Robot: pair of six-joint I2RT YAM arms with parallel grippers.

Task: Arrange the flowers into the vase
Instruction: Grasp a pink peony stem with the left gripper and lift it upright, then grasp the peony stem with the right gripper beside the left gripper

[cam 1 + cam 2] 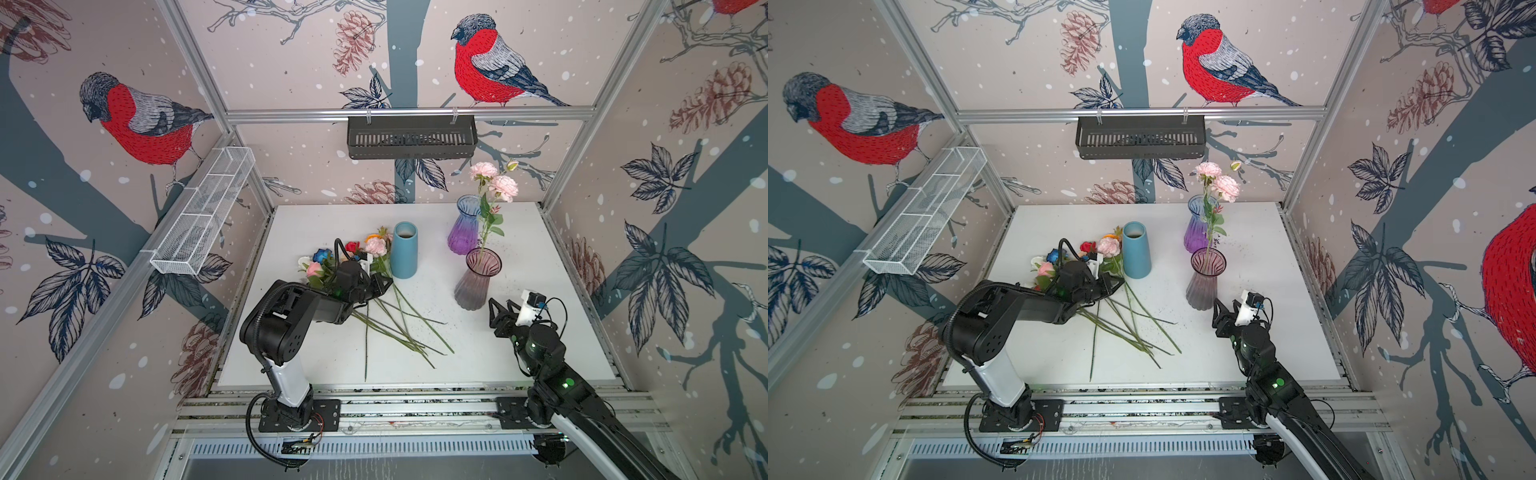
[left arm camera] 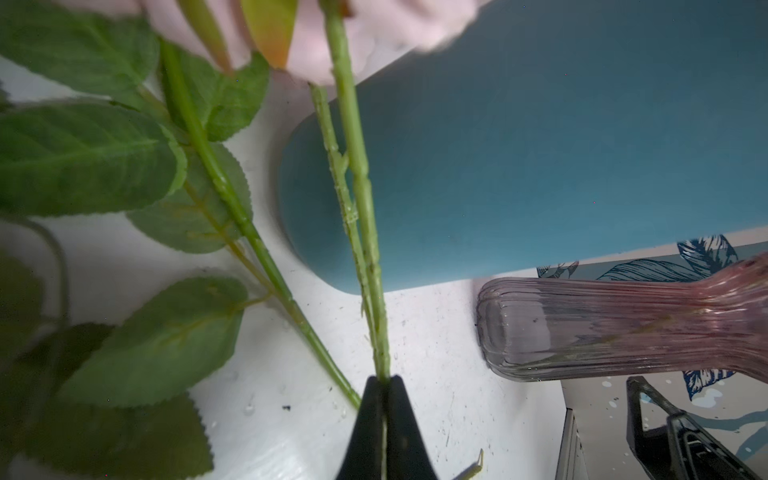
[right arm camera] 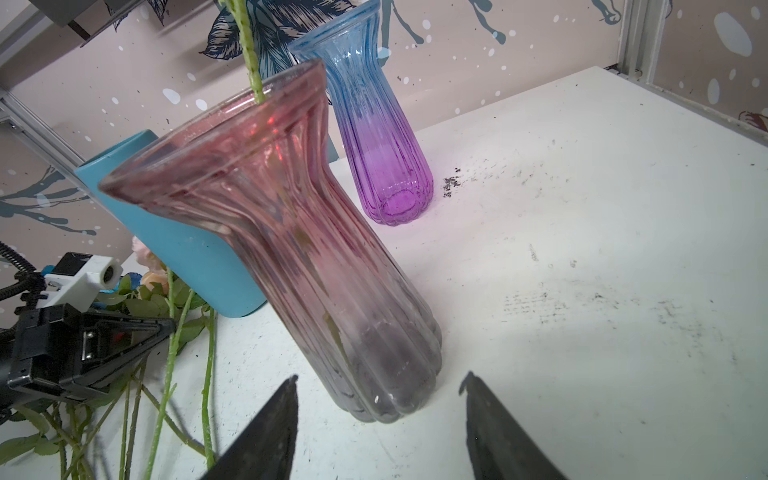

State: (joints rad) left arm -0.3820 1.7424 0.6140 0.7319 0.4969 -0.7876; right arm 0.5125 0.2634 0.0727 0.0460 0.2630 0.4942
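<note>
Loose flowers (image 1: 332, 266) lie in a pile left of the table's middle, their long green stems (image 1: 399, 328) fanned toward the front. My left gripper (image 2: 384, 380) is shut on one green stem (image 2: 361, 187) that leads up to a blurred pink head, close to the tabletop. In both top views the left gripper (image 1: 384, 282) sits over the pile beside the blue vase. A pink-to-grey ribbed glass vase (image 1: 476, 278) stands to the right and holds a tall pink spray (image 1: 496, 180). My right gripper (image 3: 382, 376) stands open just in front of this vase's base (image 3: 374, 365), touching nothing.
A blue ceramic vase (image 1: 404, 249) stands right next to the pile. A blue-to-purple glass vase (image 1: 467, 224) is behind the pink one. A black basket (image 1: 411, 137) hangs on the back rail and a white wire basket (image 1: 203, 212) on the left wall.
</note>
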